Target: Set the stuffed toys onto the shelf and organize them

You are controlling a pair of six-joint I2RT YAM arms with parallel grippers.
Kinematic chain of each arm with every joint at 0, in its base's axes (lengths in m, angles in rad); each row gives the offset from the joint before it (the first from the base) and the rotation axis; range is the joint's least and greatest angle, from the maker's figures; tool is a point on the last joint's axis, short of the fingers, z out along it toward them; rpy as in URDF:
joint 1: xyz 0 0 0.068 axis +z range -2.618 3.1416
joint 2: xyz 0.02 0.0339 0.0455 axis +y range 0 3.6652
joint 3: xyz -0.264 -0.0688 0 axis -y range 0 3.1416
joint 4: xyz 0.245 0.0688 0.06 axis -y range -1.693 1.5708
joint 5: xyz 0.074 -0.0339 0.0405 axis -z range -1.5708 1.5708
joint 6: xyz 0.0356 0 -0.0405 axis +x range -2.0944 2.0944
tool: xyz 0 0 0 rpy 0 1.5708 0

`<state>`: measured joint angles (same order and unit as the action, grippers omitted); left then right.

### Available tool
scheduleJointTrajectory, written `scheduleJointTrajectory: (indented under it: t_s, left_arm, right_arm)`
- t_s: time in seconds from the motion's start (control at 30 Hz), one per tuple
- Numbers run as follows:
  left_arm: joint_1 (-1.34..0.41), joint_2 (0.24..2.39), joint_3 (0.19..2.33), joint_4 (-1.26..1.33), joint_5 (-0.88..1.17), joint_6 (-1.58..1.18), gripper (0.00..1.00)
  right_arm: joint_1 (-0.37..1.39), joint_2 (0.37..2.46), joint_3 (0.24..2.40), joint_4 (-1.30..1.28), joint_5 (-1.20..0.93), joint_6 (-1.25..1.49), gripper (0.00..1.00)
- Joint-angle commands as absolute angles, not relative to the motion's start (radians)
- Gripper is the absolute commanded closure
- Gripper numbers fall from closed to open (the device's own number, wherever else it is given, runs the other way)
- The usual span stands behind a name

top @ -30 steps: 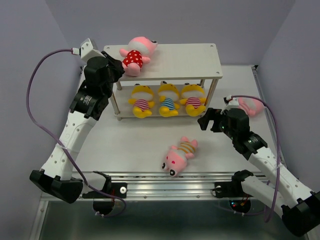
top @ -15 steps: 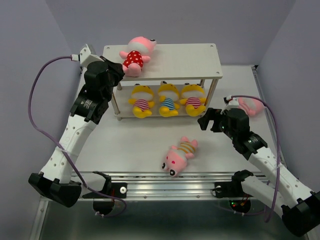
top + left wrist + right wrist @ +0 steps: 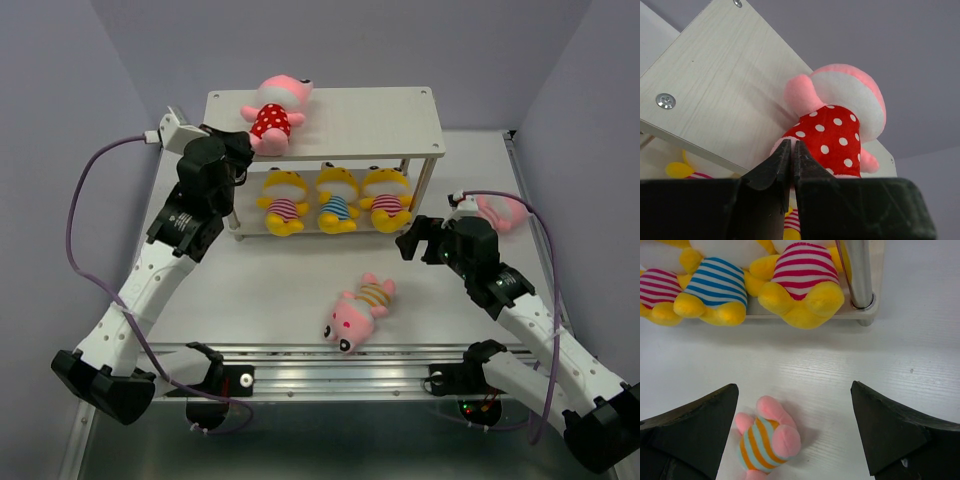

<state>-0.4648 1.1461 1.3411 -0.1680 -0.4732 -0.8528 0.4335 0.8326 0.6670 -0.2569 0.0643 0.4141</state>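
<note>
Currently we log: left claw [image 3: 792, 144] clenched, tips against pink plush in red-dotted shirt [image 3: 832, 135] atop pale wooden shelf [image 3: 725, 90]; right claw [image 3: 794, 390] released above striped pink plush [image 3: 765, 440], likely next pick

A white table [image 3: 250, 290] carries a pale wooden two-tier shelf [image 3: 370, 112] standing toward its far side; a pink stuffed toy in a striped shirt [image 3: 357, 308] lies on the bare tabletop near the front edge, another pink toy [image 3: 505, 212] by the right edge, partly hidden
</note>
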Motion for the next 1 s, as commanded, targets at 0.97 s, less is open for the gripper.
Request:
scheduleJointTrajectory:
  t_s: [0.97]
  left_arm:
    - [-0.614,1.118,1.301,-0.058,-0.776,-0.951,0.62]
  right_arm:
    - [0.443,0.793,0.684,-0.230,0.101,0.402,0.00]
